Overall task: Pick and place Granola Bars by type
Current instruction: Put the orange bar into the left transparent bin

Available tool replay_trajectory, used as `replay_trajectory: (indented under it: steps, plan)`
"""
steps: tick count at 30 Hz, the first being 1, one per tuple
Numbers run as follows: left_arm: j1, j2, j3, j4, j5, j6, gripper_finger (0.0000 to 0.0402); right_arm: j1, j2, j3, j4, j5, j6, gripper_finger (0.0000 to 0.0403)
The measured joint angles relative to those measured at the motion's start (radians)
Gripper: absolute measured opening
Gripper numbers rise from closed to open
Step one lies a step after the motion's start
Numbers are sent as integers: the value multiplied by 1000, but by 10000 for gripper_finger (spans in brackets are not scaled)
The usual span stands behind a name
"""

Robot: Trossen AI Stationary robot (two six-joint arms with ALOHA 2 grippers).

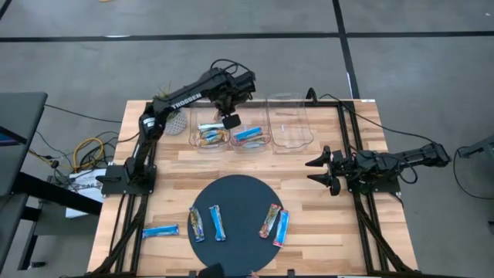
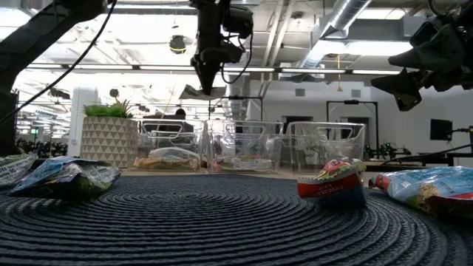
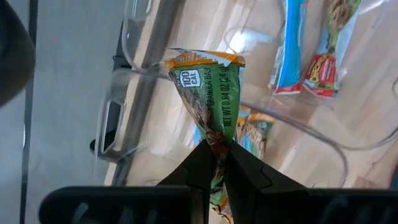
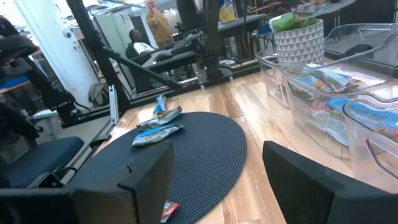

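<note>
My left gripper (image 1: 230,120) hangs above the row of three clear bins, over the wall between the left bin (image 1: 208,135) and the middle bin (image 1: 251,137), shut on a brown-orange-green granola bar (image 3: 208,93). Both those bins hold bars; the right bin (image 1: 288,123) looks bare. Several more bars lie flat on the dark round mat (image 1: 239,193), blue ones (image 1: 218,222) and multicoloured ones (image 1: 269,220). One blue bar (image 1: 160,230) lies on the wood left of the mat. My right gripper (image 1: 324,170) waits open at the table's right side. My left gripper pinches the bar's wrapper (image 3: 216,148) between its two fingers, which come from above and point steeply down. The wrapper is squeezed narrow at the fingers, and its orange-edged end (image 3: 205,59) sticks out beyond the fingertips. The bar is lifted clear, above the bins' rims (image 2: 203,91).
A white patterned plant pot (image 1: 176,120) stands left of the bins at the table's far side. The bins' walls (image 2: 222,144) rise between the mat and the far edge. Bare wood lies between the mat and the bins (image 1: 309,166).
</note>
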Motion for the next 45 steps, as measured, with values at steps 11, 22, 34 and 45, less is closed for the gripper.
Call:
replay_trajectory:
  steps: [11,22,34,45]
  plan:
    - [36,-150,-266,4,-3,57,22,0,0,0,0,0,0,244]
    - [35,-308,-647,234,56,150,22,0,0,0,0,0,0,244]
    - [31,-367,-891,461,101,347,22,0,0,0,0,0,0,244]
    - [28,-367,-1026,697,105,504,23,0,0,0,0,0,0,244]
